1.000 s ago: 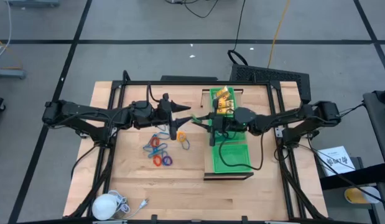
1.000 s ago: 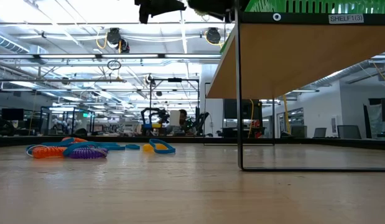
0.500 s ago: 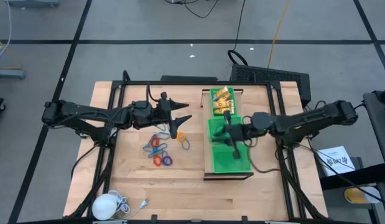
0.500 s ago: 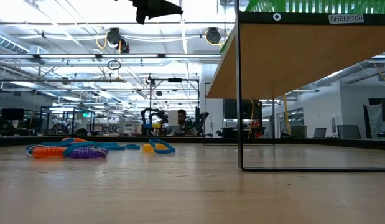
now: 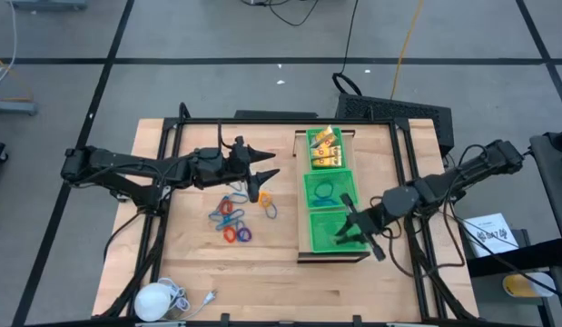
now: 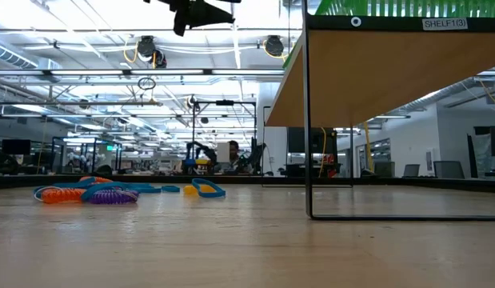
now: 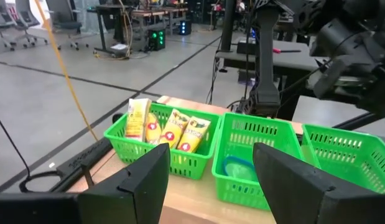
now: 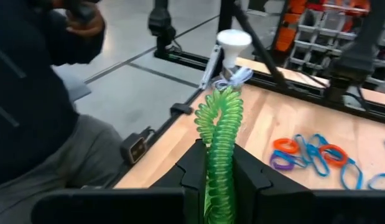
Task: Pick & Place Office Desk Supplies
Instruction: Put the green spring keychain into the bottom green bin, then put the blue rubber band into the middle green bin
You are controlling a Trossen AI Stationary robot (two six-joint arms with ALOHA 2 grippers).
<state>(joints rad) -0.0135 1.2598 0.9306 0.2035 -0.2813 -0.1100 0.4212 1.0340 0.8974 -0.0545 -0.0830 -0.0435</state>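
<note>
The right gripper (image 5: 352, 229) has swung away from the yellow packets (image 5: 323, 147) to the shelf's near end, over the last green tray (image 5: 338, 238), jaws pinched shut on a green coiled ring (image 8: 218, 143). The left gripper (image 5: 265, 175) hangs empty with jaws apart above the loose rings (image 5: 237, 218) mid-tabletop. A blue ring (image 5: 326, 192) lies in the middle tray.

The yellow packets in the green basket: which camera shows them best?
The left wrist view: the yellow packets stand upright, labels facing it. The high view shows them small from above; the low and right wrist views miss them.
</note>
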